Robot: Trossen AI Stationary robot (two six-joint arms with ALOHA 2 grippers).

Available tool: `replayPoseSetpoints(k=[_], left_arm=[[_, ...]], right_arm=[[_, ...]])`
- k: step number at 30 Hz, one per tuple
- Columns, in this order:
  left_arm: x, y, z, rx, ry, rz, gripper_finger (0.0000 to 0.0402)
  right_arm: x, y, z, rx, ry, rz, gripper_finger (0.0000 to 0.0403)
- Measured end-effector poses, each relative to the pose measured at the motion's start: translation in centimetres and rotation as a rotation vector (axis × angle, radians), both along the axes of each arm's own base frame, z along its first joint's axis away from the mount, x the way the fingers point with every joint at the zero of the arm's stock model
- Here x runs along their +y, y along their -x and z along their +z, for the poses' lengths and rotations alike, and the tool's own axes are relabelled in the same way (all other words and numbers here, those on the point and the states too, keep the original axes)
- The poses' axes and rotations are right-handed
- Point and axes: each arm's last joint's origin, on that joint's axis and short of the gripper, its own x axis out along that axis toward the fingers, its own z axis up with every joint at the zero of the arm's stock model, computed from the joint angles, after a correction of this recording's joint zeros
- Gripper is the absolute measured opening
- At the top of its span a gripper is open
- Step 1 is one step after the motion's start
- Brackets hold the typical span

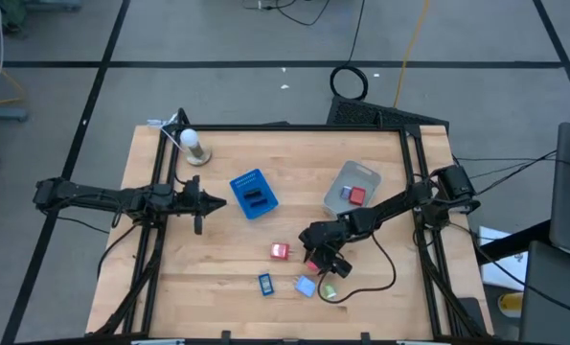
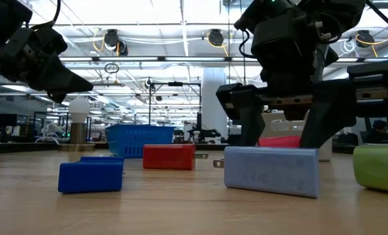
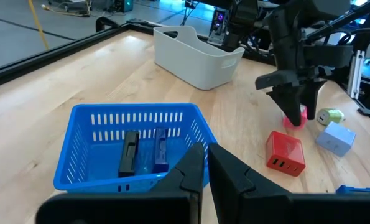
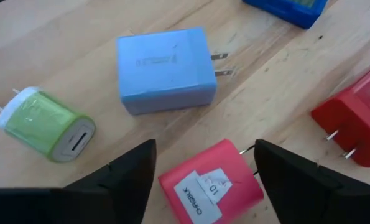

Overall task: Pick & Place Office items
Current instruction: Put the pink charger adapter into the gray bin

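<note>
Right gripper (image 4: 200,168) is lowered with fingers spread either side of pink charger (image 4: 211,186) on the table (image 1: 217,268), not yet pinched; light blue charger (image 4: 166,68) and green charger (image 4: 45,124) lie just beside. Left gripper (image 1: 200,202) is held pressed together near blue basket (image 1: 253,194)

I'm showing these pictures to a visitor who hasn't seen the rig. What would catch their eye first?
Probably the right end effector, open astride a pink-red charger near the table's front, beside a light blue charger and a green one. Next, the blue basket at mid-table with two dark pieces inside.
</note>
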Motion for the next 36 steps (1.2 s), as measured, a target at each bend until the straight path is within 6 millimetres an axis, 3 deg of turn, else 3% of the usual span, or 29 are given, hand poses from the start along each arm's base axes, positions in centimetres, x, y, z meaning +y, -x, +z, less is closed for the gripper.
replayPoseSetpoints(k=[5,14,17,22,30,36], left_arm=[[0.0,0.0,0.0,0.0,0.003,0.001,0.0021],[0.0,0.0,0.0,0.0,0.004,0.001,0.0021],[0.0,0.0,0.0,0.0,0.007,0.002,0.0021],[0.0,0.0,-0.1,0.011,0.012,0.003,0.0021],[0.0,0.0,-0.2,0.015,0.028,0.008,0.0021],[0.0,0.0,-0.2,0.014,0.029,0.009,0.0021]], right_arm=[[-0.2,0.0,-0.1,0.011,0.001,-0.006,0.0209],[-0.5,-0.1,0.2,0.013,0.047,-0.116,0.0209],[-0.6,0.4,1.4,0.005,0.049,-0.126,0.0209],[-0.9,1.5,5.5,-0.086,-0.002,-0.149,0.0209],[-2.3,7.1,11.3,-0.306,-0.113,-0.284,0.0209],[-4.1,12.9,12.4,-0.553,-0.26,-0.422,0.0209]])
